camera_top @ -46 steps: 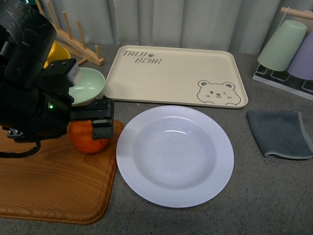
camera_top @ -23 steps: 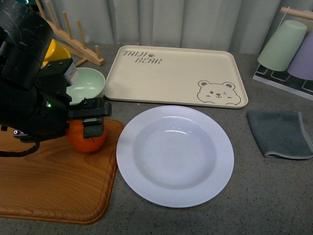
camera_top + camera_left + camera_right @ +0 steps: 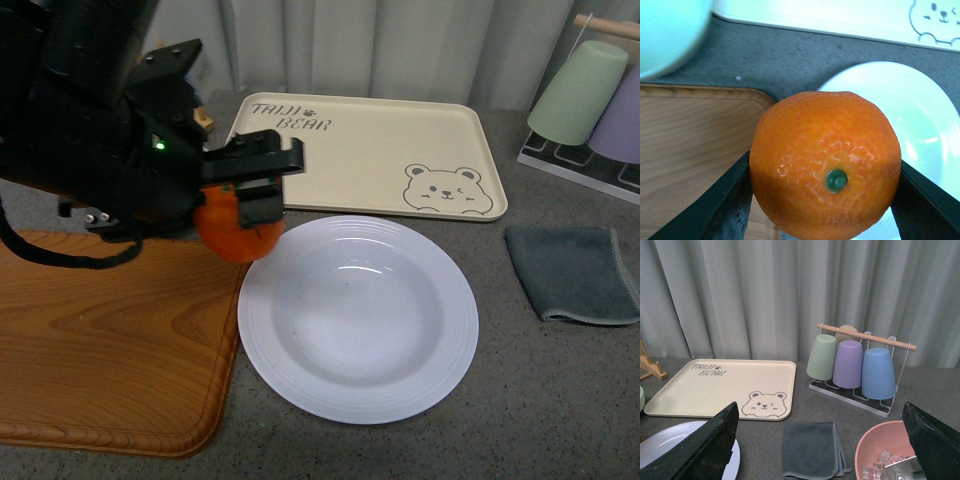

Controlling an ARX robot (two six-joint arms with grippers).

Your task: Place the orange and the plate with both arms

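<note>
Your plate (image 3: 358, 318) lies just below and to the right of your left gripper (image 3: 252, 188). That gripper is clamped on the orange (image 3: 825, 160), which sits between its jaws at the plate's rim. Your right gripper (image 3: 819, 410) gapes wide, holding nothing.

Grey speckled countertop (image 3: 545, 400): plate (image 3: 358, 318) at centre, wooden board (image 3: 110, 340) at nine o'clock, bear tray (image 3: 340, 160) at twelve, folded cloth (image 3: 570, 272) at three.
</note>
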